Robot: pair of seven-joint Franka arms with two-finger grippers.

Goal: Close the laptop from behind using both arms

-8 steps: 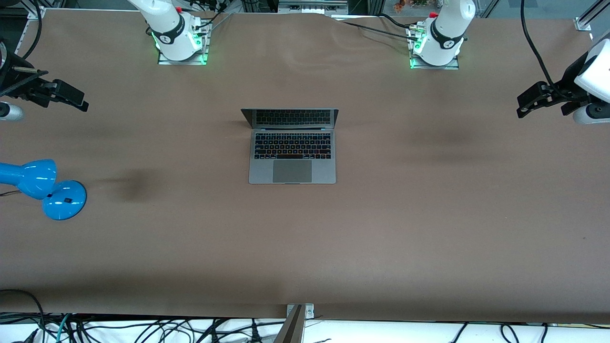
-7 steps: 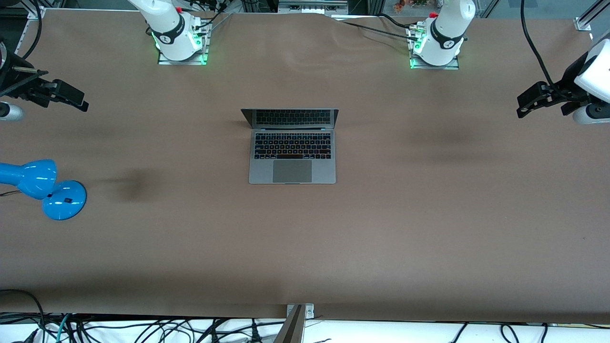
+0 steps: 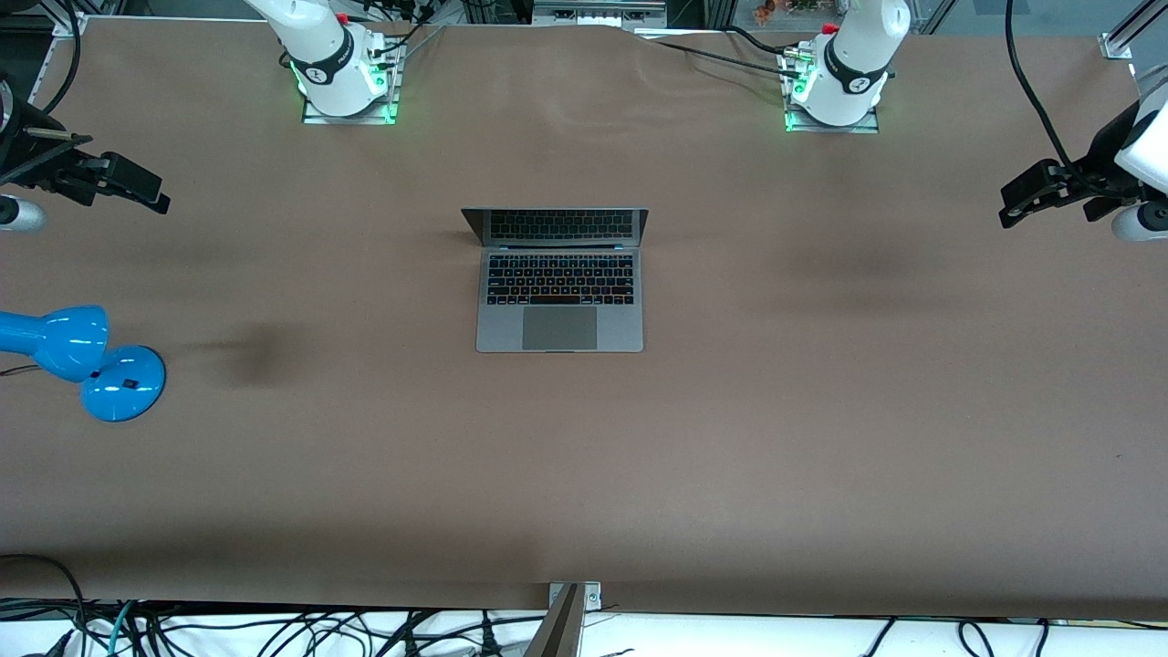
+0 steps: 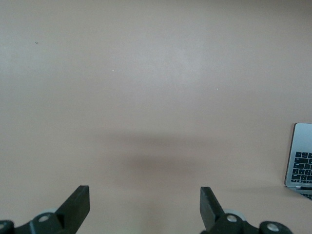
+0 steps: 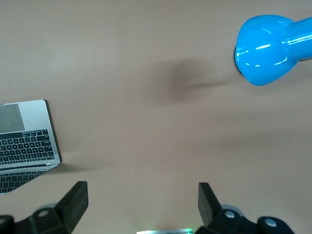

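The grey laptop stands open in the middle of the table, its screen upright toward the arms' bases and its keyboard facing the front camera. It also shows in the left wrist view and in the right wrist view. My left gripper hangs open and empty over the left arm's end of the table; its open jaws show in the left wrist view. My right gripper hangs open and empty over the right arm's end; its open jaws show in the right wrist view. Both are well apart from the laptop.
A blue desk lamp sits at the right arm's end of the table, nearer the front camera than my right gripper; it shows in the right wrist view. The arm bases stand along the table's edge farthest from the front camera.
My left gripper has shifted slightly outward, toward the left arm's end of the table. The right arm and the laptop have not moved.
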